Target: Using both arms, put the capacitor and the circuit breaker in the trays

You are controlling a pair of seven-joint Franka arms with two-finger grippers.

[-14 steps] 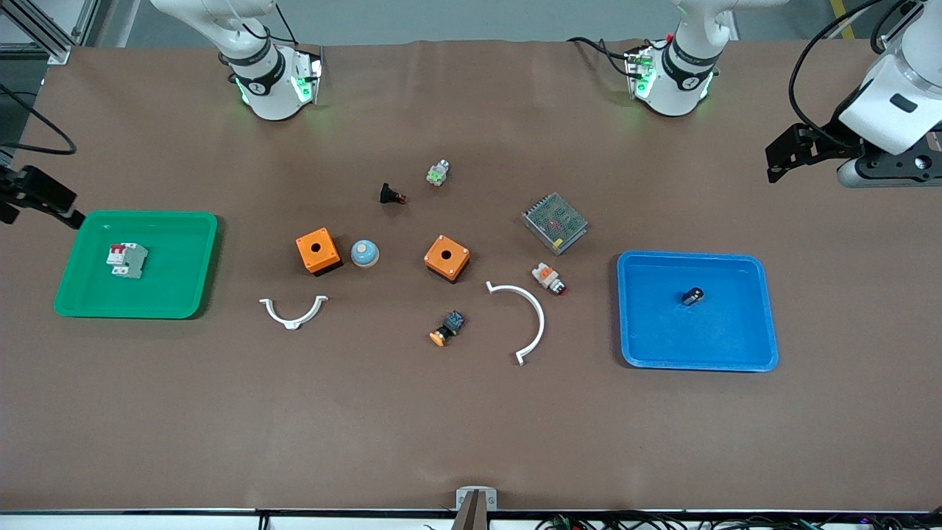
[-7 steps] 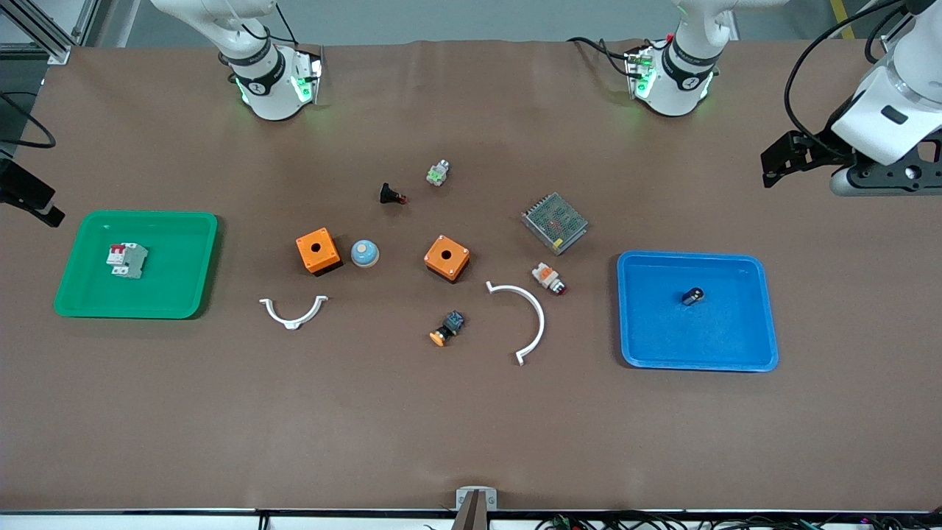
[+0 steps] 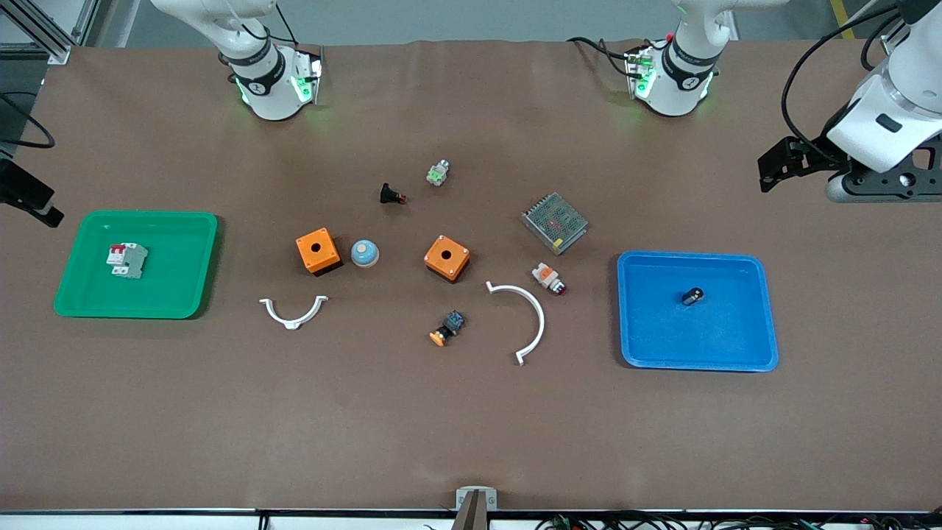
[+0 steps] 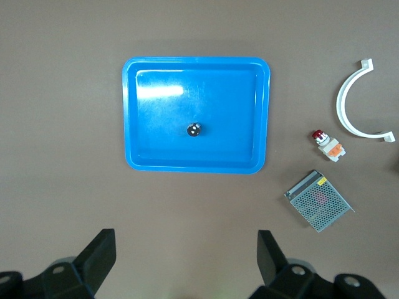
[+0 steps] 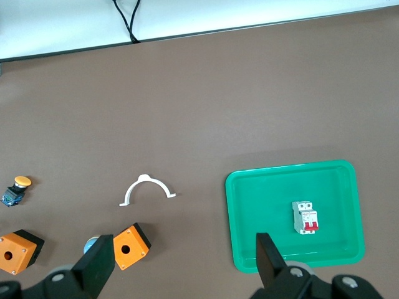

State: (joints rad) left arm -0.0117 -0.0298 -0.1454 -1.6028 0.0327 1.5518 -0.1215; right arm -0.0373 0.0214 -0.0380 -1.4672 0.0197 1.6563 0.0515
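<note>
Two trays sit on the brown table (image 3: 471, 427), one at each end. The blue tray (image 3: 736, 353), toward the left arm's end, holds the single capacitor (image 3: 692, 296), lying near its middle. The green tray (image 3: 176, 294), toward the right arm's end, holds the single circuit breaker (image 3: 126, 260), red toggles showing.

The left gripper (image 4: 186, 258) hangs high over bare table just beside the blue tray, its two fingers spread wide and holding nothing. The right gripper (image 5: 186, 260) hangs over the green tray's edge, fingers equally wide apart and empty.

Between the trays lie one metal mesh box (image 3: 555, 222), two white curved brackets (image 3: 524, 318) (image 3: 293, 312), two orange boxes (image 3: 447, 258) (image 3: 318, 251) and one pale blue dome (image 3: 364, 253) just beside the orange box nearer the green tray. Four small push-button parts complete the scatter: white-orange (image 3: 549, 278), orange-capped (image 3: 446, 329), black (image 3: 391, 195) and green-lit (image 3: 438, 174).
</note>
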